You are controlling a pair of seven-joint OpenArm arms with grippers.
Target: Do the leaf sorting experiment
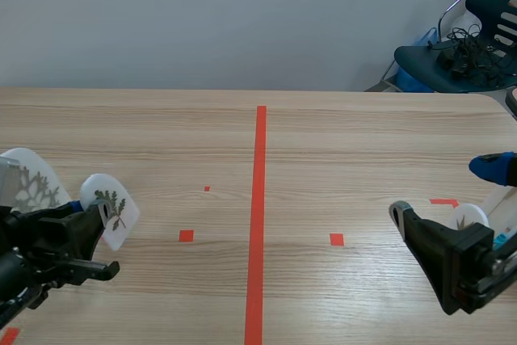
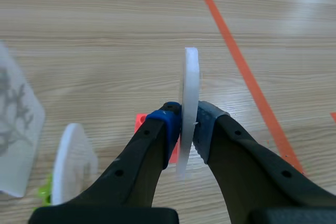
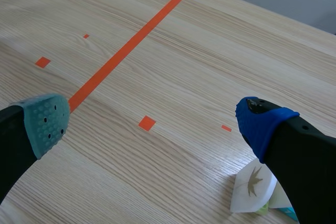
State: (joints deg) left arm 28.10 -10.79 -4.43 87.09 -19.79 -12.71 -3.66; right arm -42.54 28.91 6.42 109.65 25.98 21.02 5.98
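Scene view: the left tool [image 1: 95, 217] was closed on a leaf card [image 1: 115, 209], holding it upright well above the surface [image 1: 339, 143] at the near left, probably lifted for sorting. A big card [image 1: 31, 183] stood just beside it, farther left. The right tool [image 1: 443, 190] hung at the near right with fingers wide apart and nothing in them, near a right card [image 1: 470, 217]. A tape line [image 1: 258, 216] split the surface down the middle.

Left wrist view: the leaf card showed edge-on, pinched low between both pads, leaving most of its face uncovered. Beside the tool stood a small card [image 2: 73, 163], apparently propped in a green holder [image 2: 44, 193].

Right wrist view: the spread fingers framed bare surface. The right card lay just beside the blue pad [image 3: 262, 121], probably this arm's next pick.
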